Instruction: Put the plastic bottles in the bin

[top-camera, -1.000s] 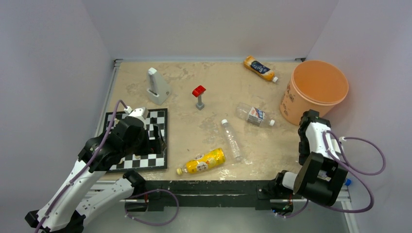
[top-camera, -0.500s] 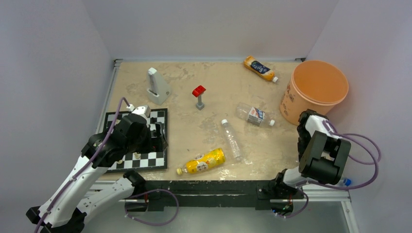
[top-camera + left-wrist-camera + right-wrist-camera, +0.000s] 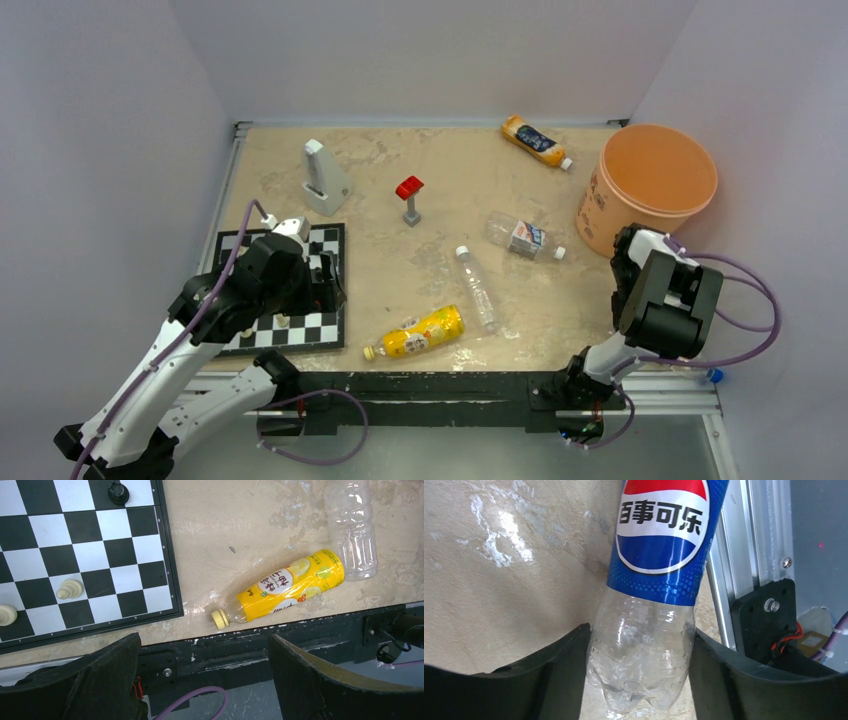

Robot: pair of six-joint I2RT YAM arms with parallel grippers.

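Observation:
My right gripper [image 3: 640, 677] is at the near right table edge. Its fingers press both sides of the clear base of a blue-labelled cola bottle [image 3: 659, 540], which lies on the table. From above only that bottle's blue cap [image 3: 712, 376] shows past the arm. A yellow bottle [image 3: 416, 333] and a slim clear bottle [image 3: 477, 289] lie near the front. A clear labelled bottle [image 3: 522, 238] lies mid-table and an orange one [image 3: 535, 141] at the back. The peach bin [image 3: 606, 218] stands at the right. My left gripper [image 3: 205, 652] hangs open over the chessboard, left of the yellow bottle [image 3: 287, 582].
A chessboard [image 3: 322, 325] with a few pieces lies at the left under my left arm. A white wedge-shaped device [image 3: 322, 178] and a red-topped grey stand [image 3: 410, 198] are behind it. An aluminium rail [image 3: 744, 555] runs along the table's front edge beside the cola bottle.
My right arm's wrist has dipped slightly and turned, and its jaws have closed in onto the cola bottle. My left arm shifted slightly, then stayed still.

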